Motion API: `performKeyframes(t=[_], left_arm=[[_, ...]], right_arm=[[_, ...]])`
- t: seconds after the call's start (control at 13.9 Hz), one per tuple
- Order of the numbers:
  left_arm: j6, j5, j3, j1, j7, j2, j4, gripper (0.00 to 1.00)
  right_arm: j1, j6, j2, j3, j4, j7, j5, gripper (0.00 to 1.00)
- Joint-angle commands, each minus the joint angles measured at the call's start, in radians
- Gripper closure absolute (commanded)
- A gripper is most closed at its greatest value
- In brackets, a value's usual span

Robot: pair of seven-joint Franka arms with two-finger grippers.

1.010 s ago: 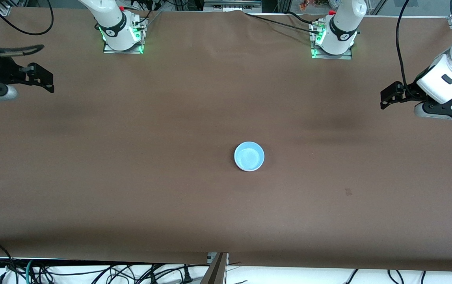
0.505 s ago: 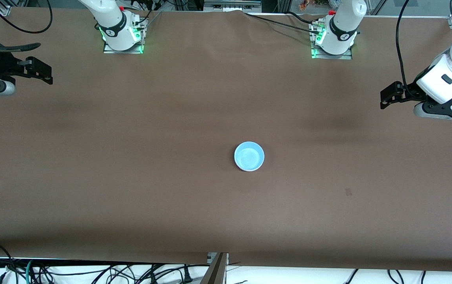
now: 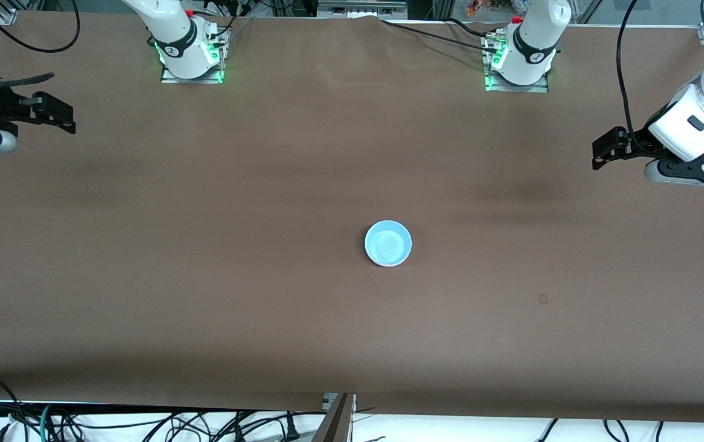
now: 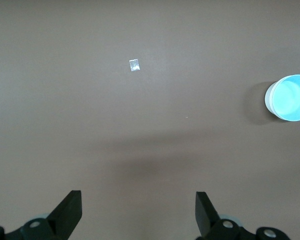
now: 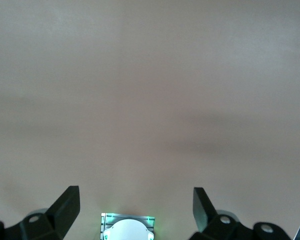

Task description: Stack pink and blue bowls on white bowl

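Note:
The light blue bowl (image 3: 388, 241) stands near the middle of the table, its opening up. A white bowl's wall (image 3: 388, 264) shows just under its rim, so it sits nested in that bowl. Both also show in the left wrist view: the blue bowl (image 4: 292, 97) and the white wall (image 4: 268, 98). The pink bowl is hidden. My left gripper (image 3: 602, 153) hangs open and empty over the left arm's end of the table, its own view showing bare table between the fingers (image 4: 138, 200). My right gripper (image 3: 63, 118) is open and empty over the right arm's end (image 5: 135, 197).
A small tape mark (image 3: 542, 299) lies on the brown table cover nearer the front camera than the left gripper; it shows in the left wrist view too (image 4: 134, 65). The arm bases (image 3: 191, 58) (image 3: 518, 64) stand at the back edge. Cables (image 3: 143, 423) hang below the front edge.
My right gripper has drifted slightly outward toward its end of the table. The left arm and the bowls have not moved.

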Motion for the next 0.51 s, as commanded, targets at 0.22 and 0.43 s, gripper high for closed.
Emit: performKeyframes(t=[0.22, 0.43], left_arm=[[-0.012, -0.02, -0.001, 0.001, -0.007, -0.013, -0.001, 0.0], [-0.012, -0.02, -0.001, 0.001, -0.007, -0.014, -0.001, 0.0]], right_arm=[[0.002, -0.006, -0.001, 0.003, -0.002, -0.018, 0.003, 0.0], [0.003, -0.006, 0.003, 0.004, 0.004, -0.02, 0.001, 0.0]])
